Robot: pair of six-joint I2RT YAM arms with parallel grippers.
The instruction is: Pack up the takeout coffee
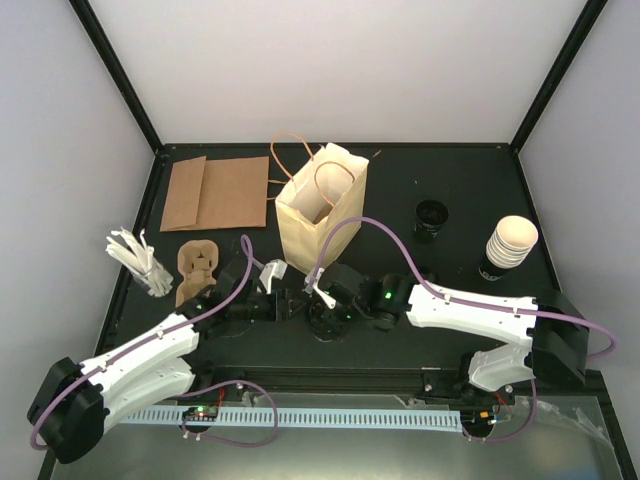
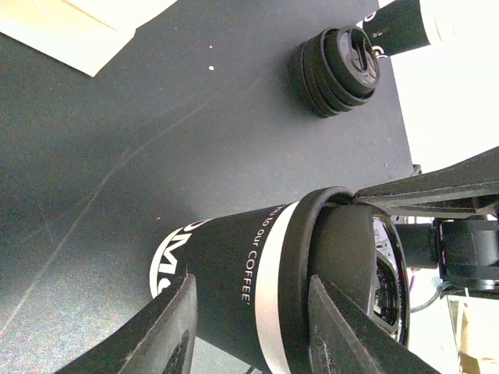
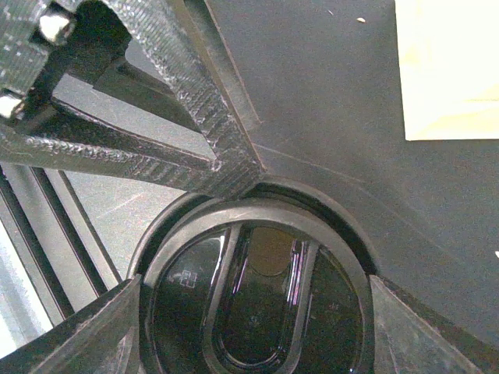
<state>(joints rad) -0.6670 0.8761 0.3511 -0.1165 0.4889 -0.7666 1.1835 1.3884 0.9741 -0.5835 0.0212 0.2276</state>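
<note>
Cup with lid, one, between left hand and right hand.

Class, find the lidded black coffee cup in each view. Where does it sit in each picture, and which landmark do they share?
Top external: the lidded cup low centre, below the paper bag.
Left wrist: the cup lower middle, sideways in the picture, lid to the right.
Right wrist: its lid fills the bottom centre, seen from above.
Shared landmark: the paper bag, top left in left wrist, top right in right wrist.
</note>
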